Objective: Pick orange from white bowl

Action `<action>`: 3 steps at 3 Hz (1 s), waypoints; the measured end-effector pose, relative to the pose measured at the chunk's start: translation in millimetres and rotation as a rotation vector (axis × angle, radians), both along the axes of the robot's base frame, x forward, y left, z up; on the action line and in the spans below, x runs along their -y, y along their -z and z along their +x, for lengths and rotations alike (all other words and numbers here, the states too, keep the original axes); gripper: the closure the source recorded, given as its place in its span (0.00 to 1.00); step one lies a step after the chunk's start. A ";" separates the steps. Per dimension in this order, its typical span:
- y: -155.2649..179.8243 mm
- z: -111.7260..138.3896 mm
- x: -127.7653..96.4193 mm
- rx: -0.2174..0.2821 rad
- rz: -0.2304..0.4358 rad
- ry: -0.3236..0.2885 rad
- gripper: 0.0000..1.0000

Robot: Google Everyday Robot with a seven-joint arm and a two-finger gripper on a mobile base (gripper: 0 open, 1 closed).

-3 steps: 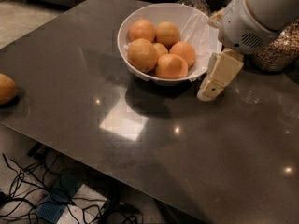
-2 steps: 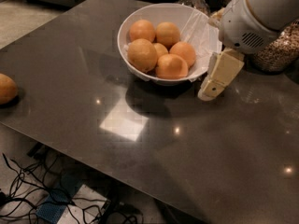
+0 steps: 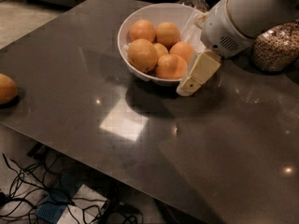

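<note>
Below the near edge of the surface (image 3: 140,162), dark cables (image 3: 28,190) lie tangled on the floor beside a pale flat item. On the dark, glossy surface a bright square of reflected light sits left of centre. At the far left edge a stray orange (image 3: 7,88) rests alone, well apart from everything else. Farther back, right of centre, the pincer (image 3: 190,84) slants down from the white arm (image 3: 247,13). Its cream tip is well above the surface, just outside the bowl (image 3: 126,31) at the right front of the rim. The pincer is spread wide. The bowl is white, with crinkled paper (image 3: 194,22) along its right side. The orange (image 3: 142,55) lies at the front left inside it, the largest of several, touching its neighbours (image 3: 170,66). Beyond, at the right, a glass jar (image 3: 275,48) of grain stands partly behind the arm.
</note>
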State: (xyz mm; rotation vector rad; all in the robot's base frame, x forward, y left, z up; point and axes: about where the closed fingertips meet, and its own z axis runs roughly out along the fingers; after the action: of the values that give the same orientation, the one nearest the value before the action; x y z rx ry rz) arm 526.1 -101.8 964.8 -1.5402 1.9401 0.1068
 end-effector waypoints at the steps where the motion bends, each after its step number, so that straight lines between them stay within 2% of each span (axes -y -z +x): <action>1: -4.3 23.0 -20.8 0.026 0.072 0.076 0.00; 2: -11.3 39.7 -41.7 0.022 0.145 0.148 0.00; 3: -11.8 39.5 -42.8 0.023 0.146 0.145 0.00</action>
State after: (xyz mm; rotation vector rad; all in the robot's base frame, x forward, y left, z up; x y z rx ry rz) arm 565.6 -58.9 976.6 -1.2976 1.9732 0.1647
